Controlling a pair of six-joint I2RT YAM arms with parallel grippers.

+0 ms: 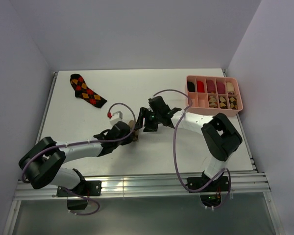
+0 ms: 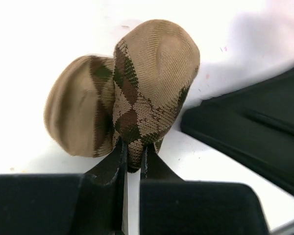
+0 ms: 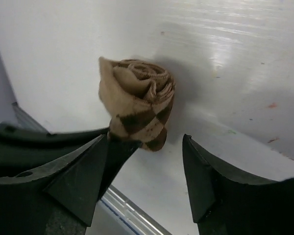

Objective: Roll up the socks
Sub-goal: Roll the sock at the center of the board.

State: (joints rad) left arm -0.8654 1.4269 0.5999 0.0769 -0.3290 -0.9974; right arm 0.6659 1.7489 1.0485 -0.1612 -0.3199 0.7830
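Observation:
The tan-brown-cream argyle sock (image 2: 147, 83) is rolled into a bundle at the table's middle (image 1: 133, 126). My left gripper (image 2: 132, 154) is shut on its lower edge, the fabric pinched between the two fingers. In the right wrist view the roll's spiral end (image 3: 137, 100) faces the camera. My right gripper (image 3: 147, 139) is open beside it. The black-red-orange argyle sock (image 1: 87, 90) lies flat at the far left. I see no loose beige-brown-orange sock.
A pink compartment tray (image 1: 190, 84) stands at the far right. It holds several rolled socks, plain ones in the back row and patterned ones in front. The right gripper's black body (image 2: 245, 137) is close beside the roll. The table's near metal edge (image 3: 132, 215) lies below.

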